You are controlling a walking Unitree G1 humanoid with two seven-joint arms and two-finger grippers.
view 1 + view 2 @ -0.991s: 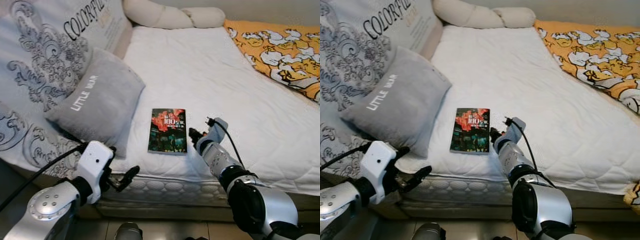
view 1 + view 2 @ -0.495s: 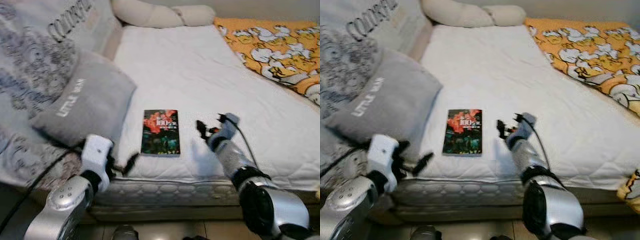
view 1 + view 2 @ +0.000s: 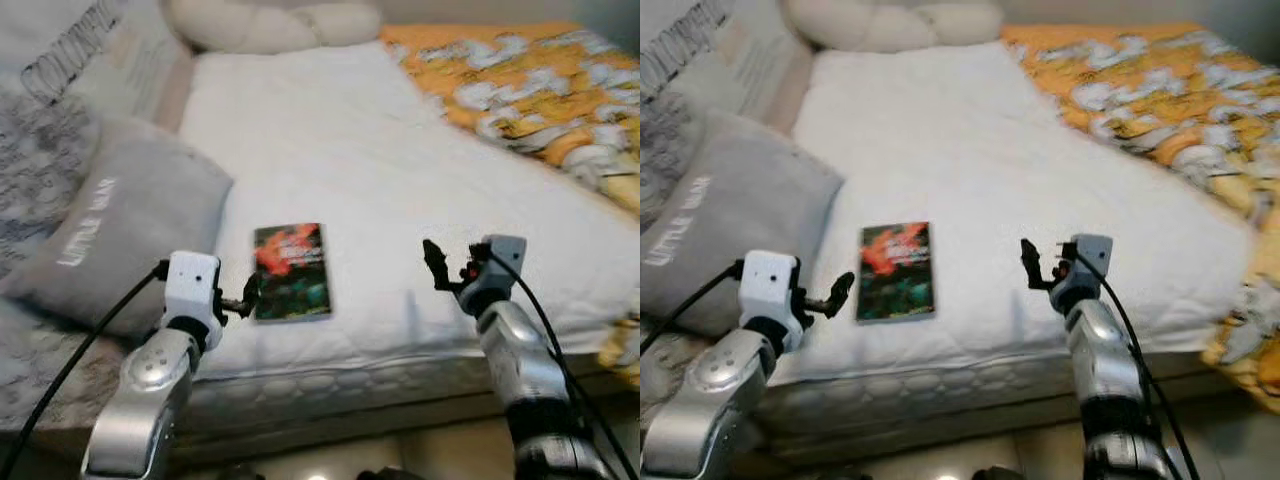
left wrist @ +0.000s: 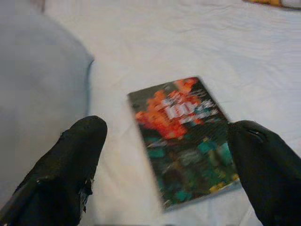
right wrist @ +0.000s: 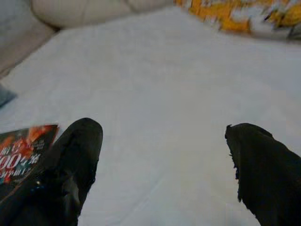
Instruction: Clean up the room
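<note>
- While the book [image 3: 291,271] lies flat on the white bed [image 3: 330,150] near its front edge, the left gripper [image 3: 247,296] hovers beside it, fingers spread wide, holding nothing.
- The right gripper [image 3: 436,268] is also wide open and empty, over bare sheet.

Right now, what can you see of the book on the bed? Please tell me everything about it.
The book is a thin paperback with a dark cover, an orange-red picture and pale lettering at the top and green-blue tones lower down; the print is too blurred to read. It lies flat and closed, cover up, on the white mattress near the front edge, beside the grey pillow but apart from it. The left gripper is open and points at it without touching it.
</note>
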